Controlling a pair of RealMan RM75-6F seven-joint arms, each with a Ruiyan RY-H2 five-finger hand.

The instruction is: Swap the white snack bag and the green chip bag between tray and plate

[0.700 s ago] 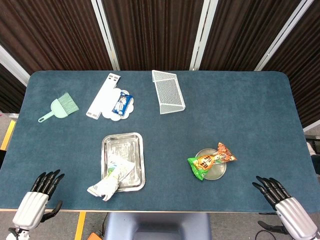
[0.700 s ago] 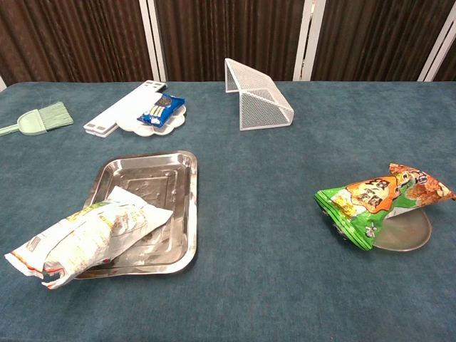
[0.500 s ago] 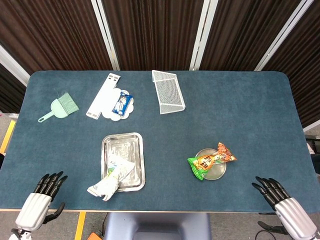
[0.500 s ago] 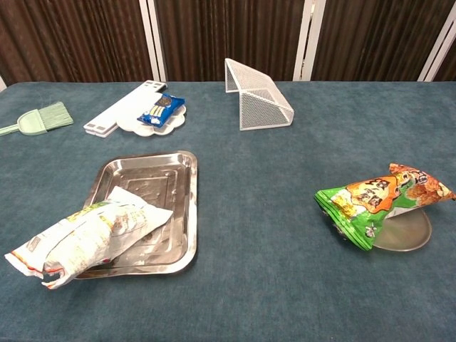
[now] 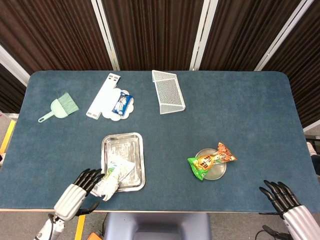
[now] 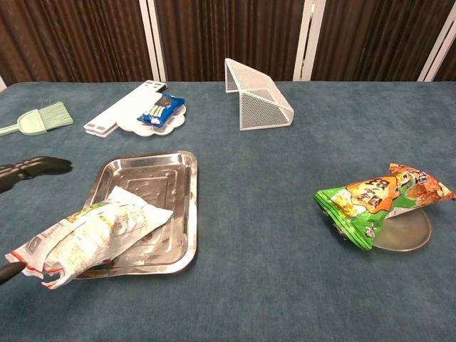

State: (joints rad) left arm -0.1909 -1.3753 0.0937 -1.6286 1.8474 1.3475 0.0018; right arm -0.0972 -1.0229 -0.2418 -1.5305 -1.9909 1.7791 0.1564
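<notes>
White snack bag (image 5: 111, 179) lies half in the tray (image 5: 123, 147), overhanging its front-left corner; left hand (image 5: 80, 186) sits beside it, fingers spread, holding nothing. Green chip bag (image 5: 211, 161) rests on the plate (image 5: 217, 172). Right hand (image 5: 287, 201) is spread at the worktop's front-right corner.

Both views are bright and evenly lit from above, with only soft, short shadows under the objects, some glare on the metal tray (image 6: 182, 165), sharp focus across the blue table (image 5: 240, 115), and a little blur only on the dark fingers (image 6: 35, 168) at the left edge.
</notes>
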